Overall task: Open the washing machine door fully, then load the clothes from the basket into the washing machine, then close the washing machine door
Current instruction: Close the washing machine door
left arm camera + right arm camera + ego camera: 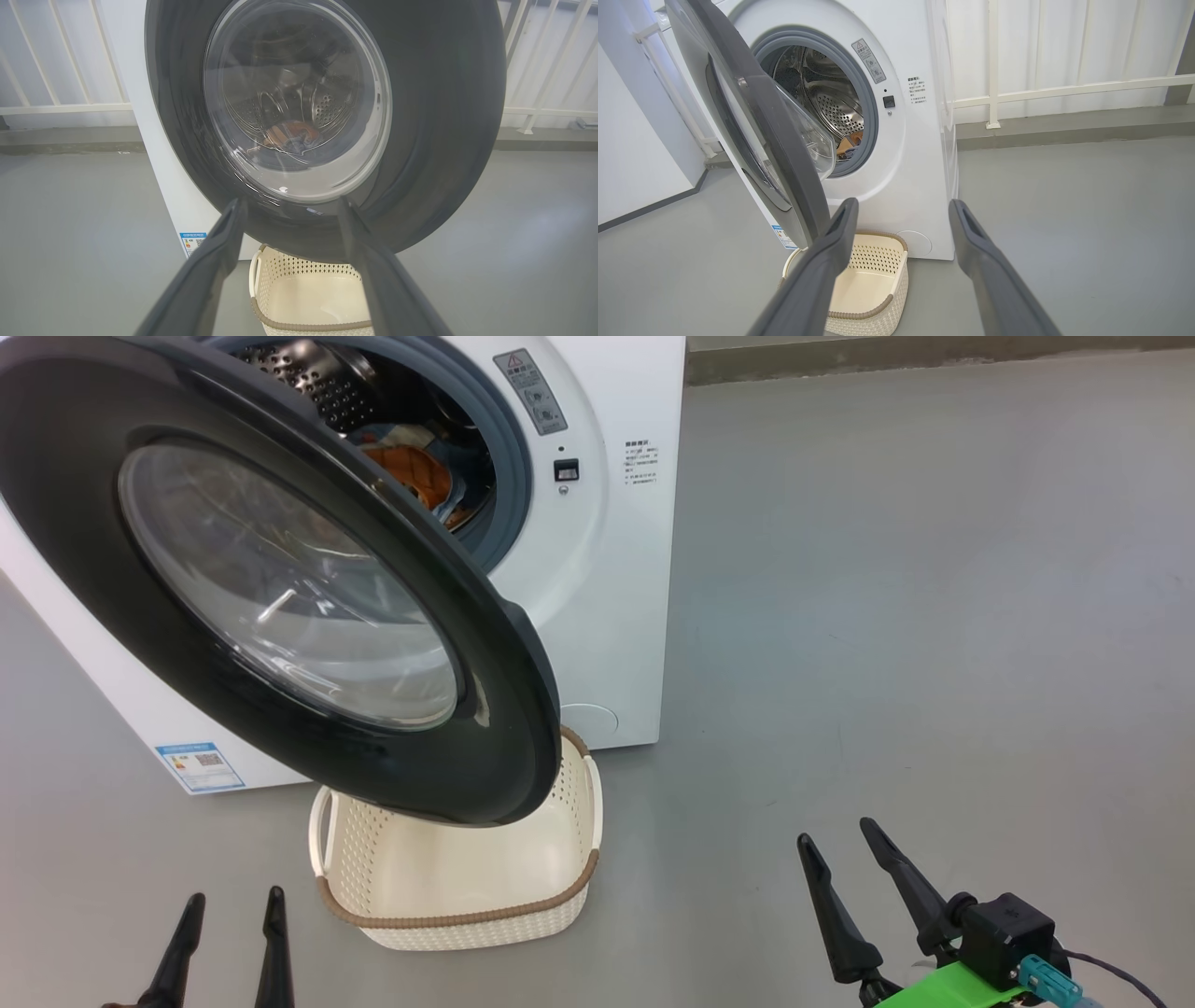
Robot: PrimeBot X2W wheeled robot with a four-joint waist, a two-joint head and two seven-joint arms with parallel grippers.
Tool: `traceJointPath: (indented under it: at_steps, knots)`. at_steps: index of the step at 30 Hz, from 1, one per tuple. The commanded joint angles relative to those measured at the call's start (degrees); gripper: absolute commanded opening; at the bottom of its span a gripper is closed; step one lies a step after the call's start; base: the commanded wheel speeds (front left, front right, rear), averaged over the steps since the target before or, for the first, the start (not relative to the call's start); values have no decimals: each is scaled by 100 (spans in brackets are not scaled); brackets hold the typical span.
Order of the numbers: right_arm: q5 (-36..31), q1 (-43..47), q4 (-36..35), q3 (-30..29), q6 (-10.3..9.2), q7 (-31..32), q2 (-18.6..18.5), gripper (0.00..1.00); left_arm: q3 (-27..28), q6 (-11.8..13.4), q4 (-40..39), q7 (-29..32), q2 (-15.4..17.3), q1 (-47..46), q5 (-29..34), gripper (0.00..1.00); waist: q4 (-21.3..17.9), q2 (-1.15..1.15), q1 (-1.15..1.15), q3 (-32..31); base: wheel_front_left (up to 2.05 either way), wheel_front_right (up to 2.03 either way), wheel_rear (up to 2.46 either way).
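Closing step next, seemingly: basket (467, 919) empty at bottom centre, clothes (411, 471) inside washing machine (607, 569). At upper left, washing machine door (280, 569) half-swung, directly above left end effector (235, 894), farther from right end effector (835, 831); both spread wide, holding nothing.

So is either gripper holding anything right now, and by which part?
Nothing is held. The left gripper and right gripper both have their jaws open and empty; the clothes lie inside the washing machine.
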Motion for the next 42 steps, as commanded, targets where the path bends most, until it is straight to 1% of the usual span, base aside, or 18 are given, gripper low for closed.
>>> traceJointPath:
  at_steps: [1,12,31,42]
  knots:
    - [-79,-69,-174,103,9,-27,9,100,265,35,-64,-37,31,-91,56,100,-7,0,0,1,0,0,0]
    - [-71,-4,-220,4,9,-27,9,100,361,14,-30,-37,7,-130,30,100,-36,0,0,7,0,0,0]
    - [-67,27,-226,-78,9,-27,9,100,262,-48,-6,-37,4,-126,-50,100,-31,0,0,1,0,0,0]
    - [-49,27,-216,-83,9,-27,9,100,256,-42,-16,-37,4,-125,-78,100,-22,0,0,-22,0,0,0]
